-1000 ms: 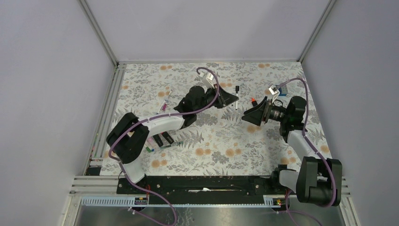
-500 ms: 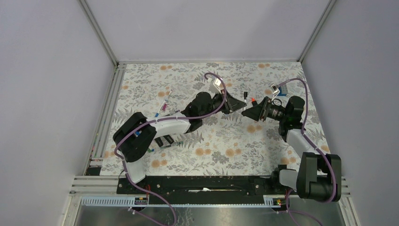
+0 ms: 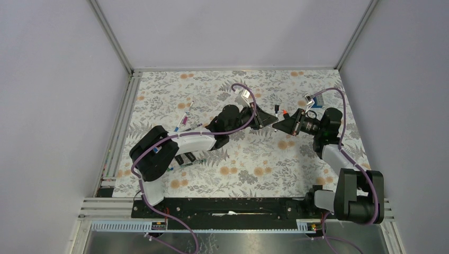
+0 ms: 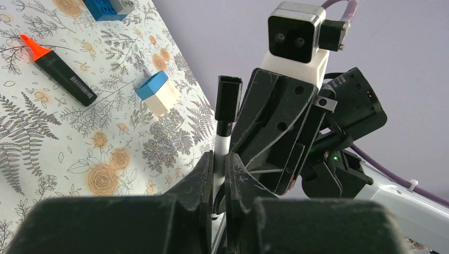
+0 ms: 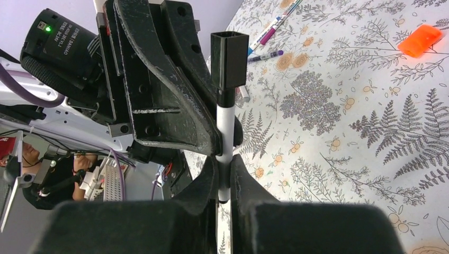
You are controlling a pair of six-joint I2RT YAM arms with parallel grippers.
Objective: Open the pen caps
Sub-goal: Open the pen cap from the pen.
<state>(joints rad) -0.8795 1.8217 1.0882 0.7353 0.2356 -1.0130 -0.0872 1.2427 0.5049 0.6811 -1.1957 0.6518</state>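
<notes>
On the flower-patterned bench (image 3: 249,169), seen from above, the left arm (image 3: 185,138) and the right arm (image 3: 332,151) reach inward and meet nose to nose over the far middle of the cloth. The left pincer (image 4: 219,159) is pressed together on the barrel of a thin white pen (image 4: 222,142), and the right pincer (image 5: 224,165), facing it, is likewise pressed together on the same barrel, so that the two pairs of fingertips sit just beside each other with the pen crosswise between them, lifted off the bench. Lying flat on the cloth beyond the meeting point is a chunky black highlighter (image 4: 66,79) with its orange cap (image 4: 33,46) on; a blue-and-white block (image 4: 156,96) stands near it without touching, and a blue block (image 4: 106,6) lies further off at the edge of the left wrist view. Several slim capped pens (image 5: 272,27) lie loose on the left part of the bench, well apart from both pincers. The black cap (image 4: 229,98) of the held pen is seated on the barrel's end and stands clear above both sets of fingertips in each wrist view; neither pincer touches the cap itself, only the white barrel below it.
</notes>
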